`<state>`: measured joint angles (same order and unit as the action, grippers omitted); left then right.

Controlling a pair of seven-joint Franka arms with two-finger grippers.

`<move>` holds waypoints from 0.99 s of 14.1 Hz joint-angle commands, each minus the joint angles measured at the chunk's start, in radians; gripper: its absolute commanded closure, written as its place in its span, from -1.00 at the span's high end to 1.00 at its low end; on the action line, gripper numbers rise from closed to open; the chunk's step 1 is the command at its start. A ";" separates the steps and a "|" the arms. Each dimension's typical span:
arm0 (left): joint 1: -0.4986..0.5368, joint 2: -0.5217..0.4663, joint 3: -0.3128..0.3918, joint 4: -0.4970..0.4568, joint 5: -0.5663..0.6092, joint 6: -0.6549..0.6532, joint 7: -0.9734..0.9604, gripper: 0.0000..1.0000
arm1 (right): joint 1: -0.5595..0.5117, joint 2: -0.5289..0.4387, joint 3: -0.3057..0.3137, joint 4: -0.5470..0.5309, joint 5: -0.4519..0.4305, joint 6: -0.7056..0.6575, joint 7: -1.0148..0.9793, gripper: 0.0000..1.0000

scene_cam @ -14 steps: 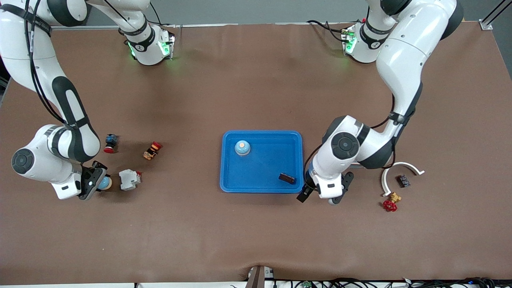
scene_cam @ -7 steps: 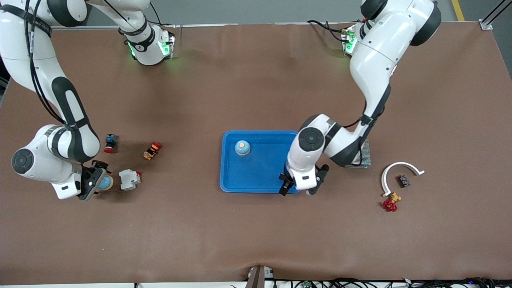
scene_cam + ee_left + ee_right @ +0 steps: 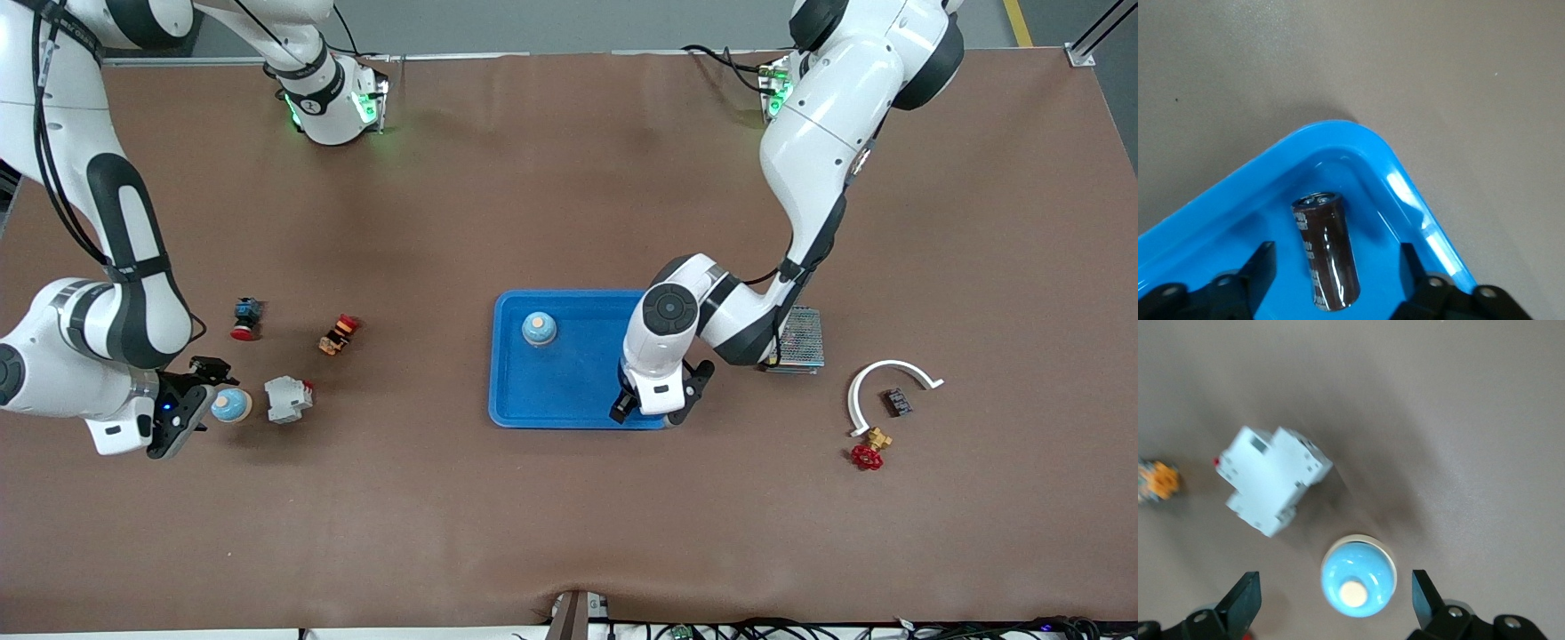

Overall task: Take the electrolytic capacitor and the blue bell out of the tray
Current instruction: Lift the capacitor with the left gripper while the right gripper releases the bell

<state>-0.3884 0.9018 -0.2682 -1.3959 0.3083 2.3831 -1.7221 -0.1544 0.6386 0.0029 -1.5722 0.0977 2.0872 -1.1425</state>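
Note:
A blue tray (image 3: 578,378) lies mid-table. A light blue bell (image 3: 539,328) with a pale button stands in it. My left gripper (image 3: 652,407) hangs over the tray's corner nearest the front camera, at the left arm's end. It hides the capacitor in the front view. In the left wrist view the dark brown capacitor (image 3: 1326,250) lies flat in that corner, between the open fingers of the left gripper (image 3: 1336,267). A second blue bell (image 3: 230,405) stands on the table. My right gripper (image 3: 187,407) is open just beside it. In the right wrist view the bell (image 3: 1359,581) sits between the spread fingers of the right gripper (image 3: 1335,599), untouched.
A white circuit breaker (image 3: 288,398) stands close beside the loose bell. An orange-red part (image 3: 339,334) and a red-blue push button (image 3: 246,318) lie farther off. Toward the left arm's end lie a mesh power supply (image 3: 796,338), a white curved piece (image 3: 889,382), a black part (image 3: 896,403) and a red-handled valve (image 3: 869,449).
My left gripper has moved from beside the tray to over its corner, above the capacitor. My right gripper has risen off the loose bell.

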 commanded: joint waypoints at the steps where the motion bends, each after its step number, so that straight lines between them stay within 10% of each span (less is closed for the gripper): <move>1: -0.014 0.000 0.007 0.018 0.012 -0.047 -0.017 0.50 | 0.053 -0.088 0.002 -0.003 0.016 -0.106 0.213 1.00; 5: -0.010 0.000 0.007 0.020 0.012 -0.055 -0.013 0.39 | 0.162 -0.187 0.002 0.000 0.014 -0.216 0.576 1.00; 9: -0.001 -0.003 0.007 0.018 0.009 -0.056 -0.007 -1.00 | 0.297 -0.230 0.003 0.000 0.016 -0.230 0.895 1.00; 14: 0.035 -0.078 0.006 0.025 0.023 -0.130 0.013 -1.00 | 0.472 -0.240 0.003 0.001 0.016 -0.207 1.292 1.00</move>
<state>-0.3781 0.8793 -0.2634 -1.3657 0.3083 2.2969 -1.7216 0.2651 0.4237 0.0174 -1.5530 0.0994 1.8709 0.0300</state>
